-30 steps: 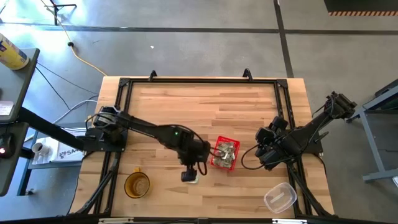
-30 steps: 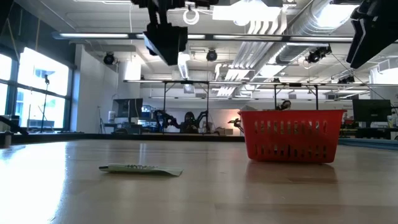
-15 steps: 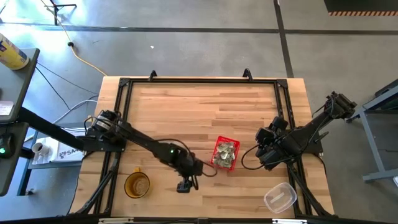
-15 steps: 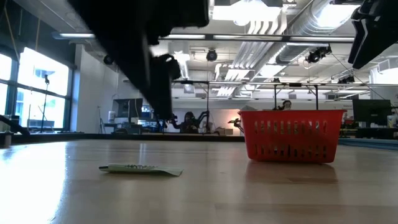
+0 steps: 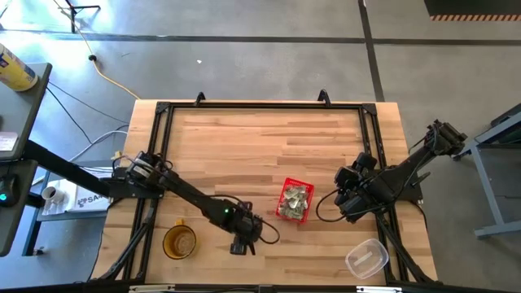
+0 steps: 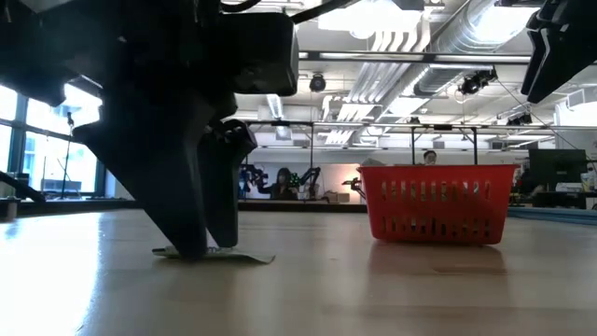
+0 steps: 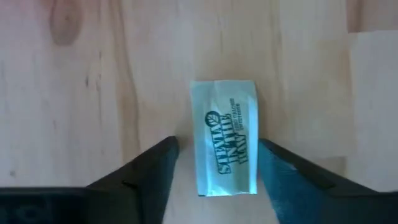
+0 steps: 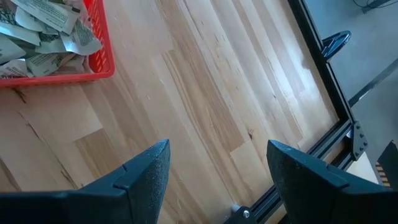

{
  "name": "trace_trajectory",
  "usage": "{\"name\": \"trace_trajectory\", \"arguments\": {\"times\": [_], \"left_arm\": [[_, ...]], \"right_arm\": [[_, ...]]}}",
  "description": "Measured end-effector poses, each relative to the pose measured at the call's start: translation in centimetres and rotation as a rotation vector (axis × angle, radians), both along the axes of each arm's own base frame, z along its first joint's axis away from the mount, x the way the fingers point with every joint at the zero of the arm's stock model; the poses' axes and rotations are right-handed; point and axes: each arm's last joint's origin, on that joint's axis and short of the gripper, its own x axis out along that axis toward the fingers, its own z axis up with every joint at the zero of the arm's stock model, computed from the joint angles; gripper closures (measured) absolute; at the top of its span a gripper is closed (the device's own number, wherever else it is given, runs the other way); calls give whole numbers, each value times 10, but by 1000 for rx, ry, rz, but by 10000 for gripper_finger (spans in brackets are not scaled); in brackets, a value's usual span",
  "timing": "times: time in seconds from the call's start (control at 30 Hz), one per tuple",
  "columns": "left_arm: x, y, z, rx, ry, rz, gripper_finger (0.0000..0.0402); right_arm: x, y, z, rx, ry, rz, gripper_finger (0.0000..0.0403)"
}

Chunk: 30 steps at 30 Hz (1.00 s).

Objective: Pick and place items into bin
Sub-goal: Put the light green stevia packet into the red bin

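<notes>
Straddling a single pale green-and-white packet (image 7: 225,138) on the wooden tabletop (image 5: 260,138), the left gripper (image 7: 217,171) is down at the surface near the front edge; its two dark fingers (image 7: 152,171) stand spread, one on each side of the packet, with bare wood showing only between the left finger and the wrapper, so nothing is pinched; the low view shows the same fingers (image 6: 201,201) reaching down to the tabletop with the flat packet (image 6: 215,253) lying at their tips. The packet lies flat, printed side up, with dark green lettering running along its length.

The red perforated basket (image 5: 294,201) sits on the tabletop just beside the left gripper (image 5: 242,240), toward the right arm, and holds a loose heap of similar packets (image 8: 40,28); in the low view the basket (image 6: 436,203) stands upright, apart from the lone packet.

The right gripper (image 8: 217,180) hovers above bare wood near the basket's far side, its fingers (image 8: 146,177) spread and empty; in the high view it (image 5: 348,199) waits between the basket and the table's right edge.

An amber round cup (image 5: 179,242) stands near the front left of the tabletop, and a clear plastic container (image 5: 366,259) rests near the front right corner.
</notes>
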Motion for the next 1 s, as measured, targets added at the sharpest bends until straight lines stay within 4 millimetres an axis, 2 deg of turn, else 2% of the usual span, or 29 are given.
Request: {"name": "trace_trajectory", "arguments": {"times": [0.1, 0.3, 0.33, 0.4, 0.5, 0.63, 0.7, 0.8, 0.87, 1.0], "left_arm": [[1, 4, -1, 46, -8, -19, 195], [10, 25, -2, 82, -16, -117, 365], [12, 30, -1, 81, -16, -129, 378], [18, 43, 6, 81, -24, -102, 375], [29, 71, 21, 143, -7, -38, 349], [57, 100, 74, 133, -157, -4, 359], [67, 111, 90, 90, -216, -26, 379], [88, 129, 95, 30, -353, -32, 380], [97, 139, 91, -1, -381, -17, 372], [105, 145, 74, -41, -355, 65, 300]], "right_arm": [[0, 0, 0, -1, 1, 1, 144], [-3, -1, 0, -10, 36, 1, 144], [-4, -2, 0, -9, 52, -1, 144], [-6, -3, 1, -8, 82, -7, 144], [-8, -2, 1, -3, 85, -4, 144], [-9, -1, 2, 3, 65, -13, 144], [-10, 0, 2, 1, 63, -9, 144], [-10, 0, 2, 5, 51, -23, 144], [-10, 0, 2, 9, 47, -31, 144], [-10, 1, 2, 22, 45, -40, 144]]}}
